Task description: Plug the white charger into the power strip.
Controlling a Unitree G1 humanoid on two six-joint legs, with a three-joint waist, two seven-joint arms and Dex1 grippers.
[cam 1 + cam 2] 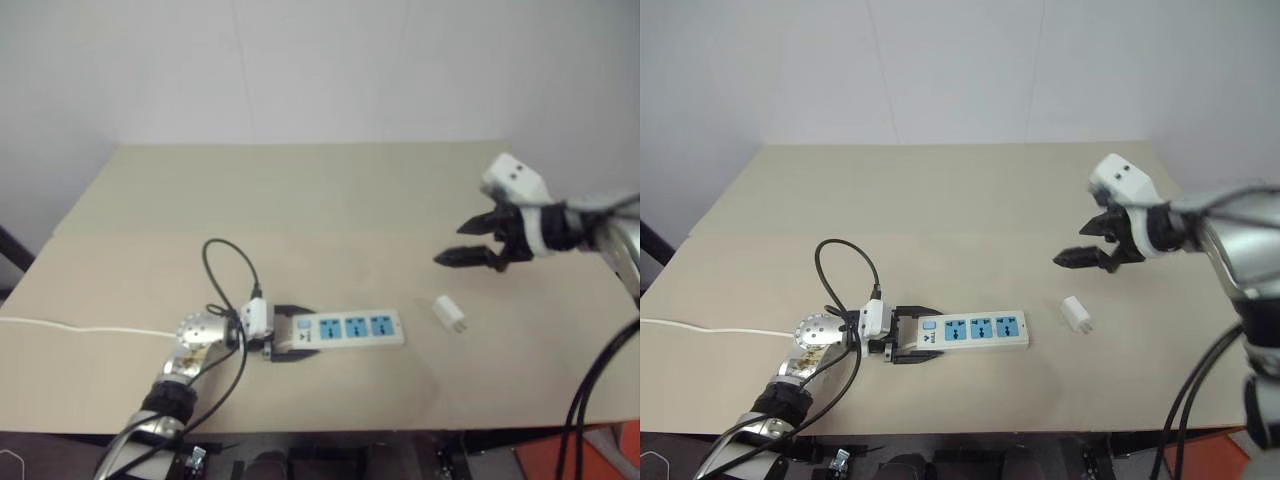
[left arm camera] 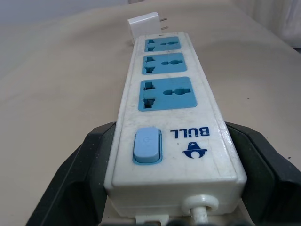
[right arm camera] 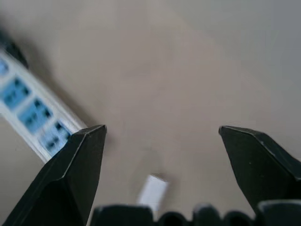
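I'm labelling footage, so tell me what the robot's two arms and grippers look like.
Both arms are silver metal with black cables looping alongside. Each ends in a white boxy housing carrying two black, pointed fingers: the left gripper and the right gripper.

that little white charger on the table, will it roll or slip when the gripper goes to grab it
The charger looks boxy with flat faces, so it probably won't roll. It lies loose on the smooth table, small and likely light, so a nudge from one finger could slide or spin it. Its smooth plastic and prongs sticking out one end suggest gripping the flat sides with the open right gripper.
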